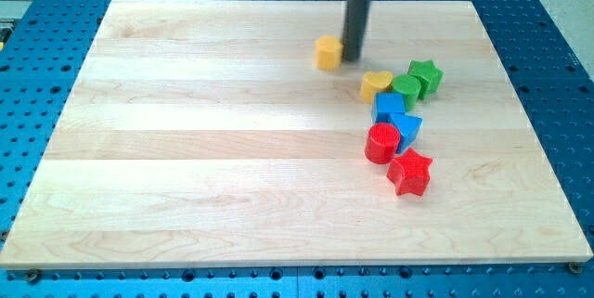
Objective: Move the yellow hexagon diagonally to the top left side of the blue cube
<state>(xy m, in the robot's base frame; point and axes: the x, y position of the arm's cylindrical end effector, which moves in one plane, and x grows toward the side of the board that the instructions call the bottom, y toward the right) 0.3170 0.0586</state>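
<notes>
my tip (355,57) touching yellow hexagon (328,53) right side

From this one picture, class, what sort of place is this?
Probably a robotics lab bench: a wooden board on a perforated blue metal table, with my tip beside a yellow hexagon.

My rod comes down upright from the view's top edge, dark and straight, and my tip (354,58) rests low at the board's upper middle.
</notes>
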